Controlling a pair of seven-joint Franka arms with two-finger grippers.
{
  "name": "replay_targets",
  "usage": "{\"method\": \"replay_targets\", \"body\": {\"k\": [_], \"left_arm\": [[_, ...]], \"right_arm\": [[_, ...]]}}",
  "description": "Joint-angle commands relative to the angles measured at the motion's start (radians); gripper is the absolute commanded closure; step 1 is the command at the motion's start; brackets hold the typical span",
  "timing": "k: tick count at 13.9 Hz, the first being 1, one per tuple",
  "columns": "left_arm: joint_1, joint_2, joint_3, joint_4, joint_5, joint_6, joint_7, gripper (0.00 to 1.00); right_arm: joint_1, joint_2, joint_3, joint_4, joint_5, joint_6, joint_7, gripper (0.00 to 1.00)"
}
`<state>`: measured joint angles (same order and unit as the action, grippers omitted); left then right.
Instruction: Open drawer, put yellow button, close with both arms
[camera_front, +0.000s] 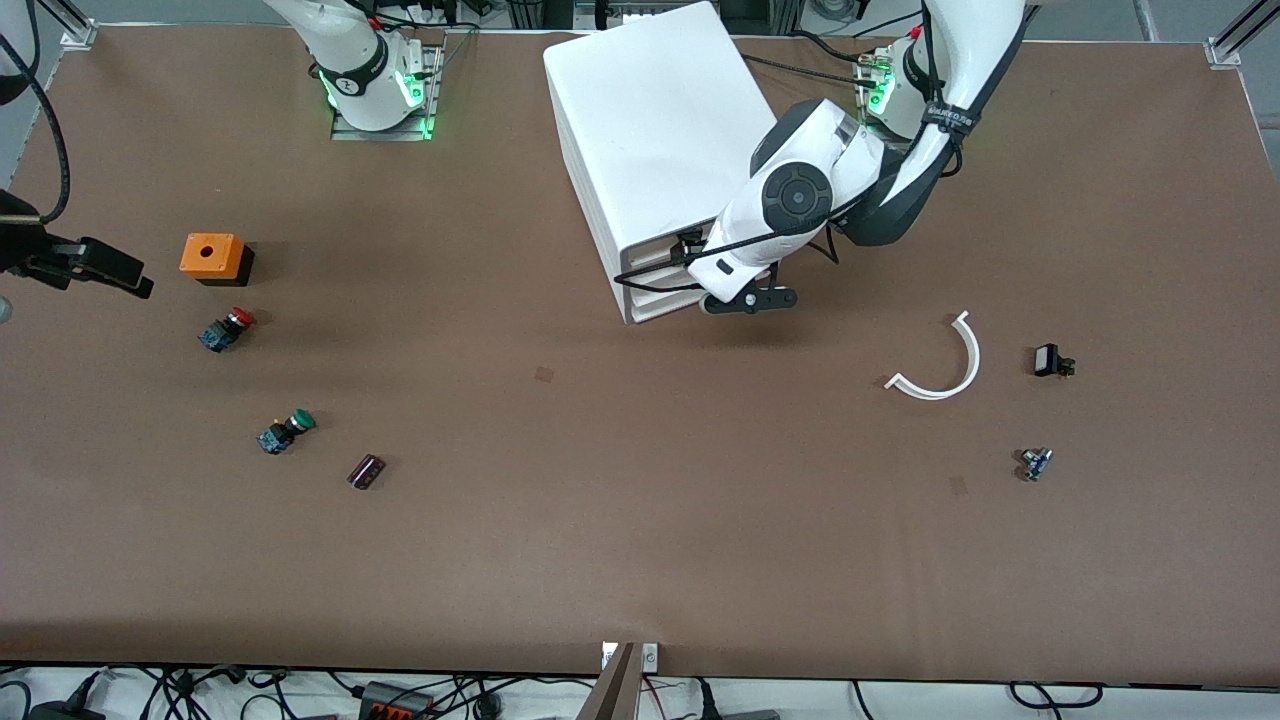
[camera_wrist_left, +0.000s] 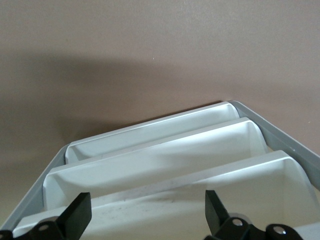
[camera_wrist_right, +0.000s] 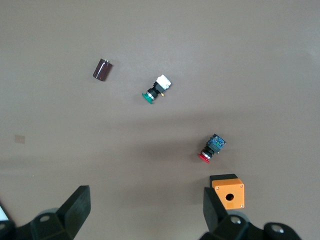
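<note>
**Q:** Fig. legend, pls. Where's the left hand?

**A:** Left hand (camera_front: 748, 300) is at the front of the white cabinet (camera_front: 650, 110), level w/ the upper drawers. Left wrist view: hand (camera_wrist_left: 145, 217) is spread wide, gripping nothing. Its fingers (camera_wrist_left: 75, 216) straddle the lip of the drawer (camera_wrist_left: 165, 195). The drawer (camera_front: 652, 258) is topmost in the stack and looks pushed in.

**Q:** Right hand?

**A:** Right hand (camera_front: 100, 268) waits above the tabletop (camera_front: 600, 520) at the right arm's end, beside the orange box (camera_front: 212, 257). Right wrist view: hand (camera_wrist_right: 145, 210) is also spread, empty.

**Q:** Buttons?

**A:** Red button (camera_front: 227, 328) is just nearer the front cam than the box. Green button (camera_front: 286, 431) is nearer again, w/ a dark cylinder (camera_front: 366, 471) beside it.

**Q:** Left arm's end?

**A:** White curved strip (camera_front: 940, 360), black part (camera_front: 1050, 360) and a small blue-bodied part (camera_front: 1035, 463), all apart. Cap colour of the last isn't legible, so I cannot tell if it's the yellow one.
</note>
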<state>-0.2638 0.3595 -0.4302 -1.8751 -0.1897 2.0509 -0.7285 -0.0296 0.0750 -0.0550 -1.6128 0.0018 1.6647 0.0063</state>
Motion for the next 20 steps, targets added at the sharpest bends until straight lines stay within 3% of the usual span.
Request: {"method": "replay_targets", "body": {"k": [1,4,6,8,11,13,18,20], "left_arm": [[0.012,-0.040,-0.010,-0.035,-0.028,-0.009,-0.002,0.00],[0.055,-0.037,0.005,0.031,0.002,-0.012,0.012,0.00],[0.138,-0.036,0.001,0.104,0.147,-0.017,0.026,0.00],[0.205,-0.037,0.004,0.177,0.272,-0.101,0.093,0.00],[0.291,-0.028,0.010,0.373,0.322,-0.265,0.317,0.00],[0.346,-0.033,0.019,0.442,0.381,-0.377,0.437,0.00],[0.477,-0.042,0.019,0.621,0.345,-0.662,0.654,0.00],[0.459,-0.111,0.117,0.562,0.282,-0.647,0.809,0.00]], "right_arm": [[-0.015,-0.035,0.015,-0.049,-0.009,0.013,-0.046,0.00],[-0.015,-0.035,0.014,-0.042,-0.008,0.010,-0.031,0.00],[-0.015,-0.035,0.014,-0.042,-0.011,0.009,-0.043,0.00],[-0.015,-0.041,0.014,-0.042,-0.016,0.009,-0.043,0.00],[-0.016,-0.058,0.014,-0.056,-0.019,0.001,-0.045,0.00],[-0.016,-0.061,0.014,-0.058,-0.019,0.001,-0.045,0.00],[-0.016,-0.072,0.014,-0.078,-0.019,0.004,-0.042,0.00],[-0.016,-0.072,0.014,-0.079,-0.019,0.001,-0.042,0.00]]}}
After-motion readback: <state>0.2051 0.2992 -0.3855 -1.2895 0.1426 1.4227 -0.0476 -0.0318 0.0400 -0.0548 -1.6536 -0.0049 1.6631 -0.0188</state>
